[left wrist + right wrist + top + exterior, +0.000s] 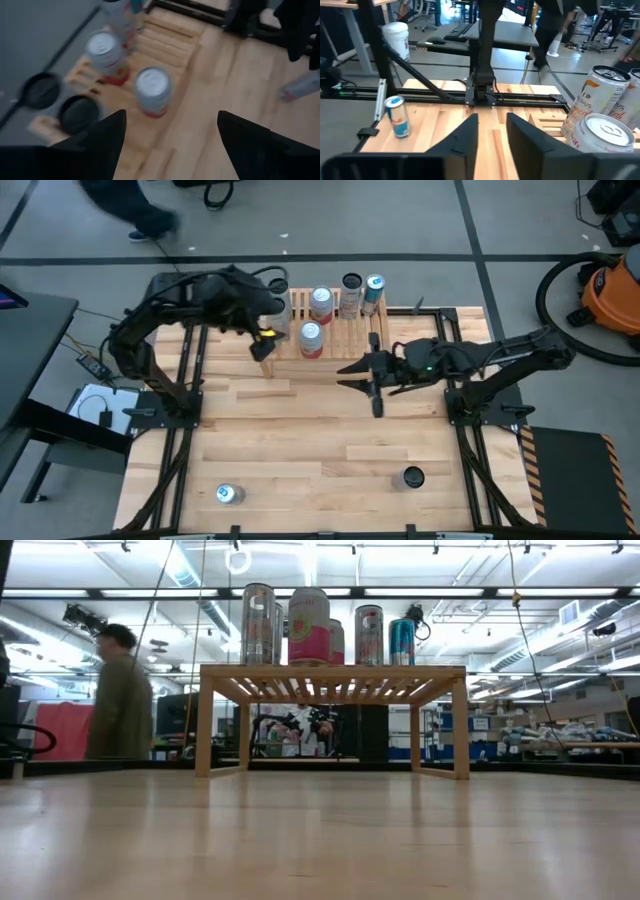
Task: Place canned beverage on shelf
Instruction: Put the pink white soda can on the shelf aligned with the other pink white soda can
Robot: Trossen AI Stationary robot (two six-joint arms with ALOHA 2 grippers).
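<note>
Six cans (pixel 320 304) stand on the shelf (pixel 330 340) at the counter's (pixel 300 440) far edge; two more cans (pixel 228 494) stand near its front.

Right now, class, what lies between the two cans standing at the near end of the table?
Only bare wooden tabletop lies between the silver-blue can and the dark can, as the high view shows.

A person in an olive jacket (pixel 121 700) walks past behind the wooden counter (pixel 300 440), while an orange shop vacuum (pixel 612 292) with black hose stands on the grey floor beside it.
</note>
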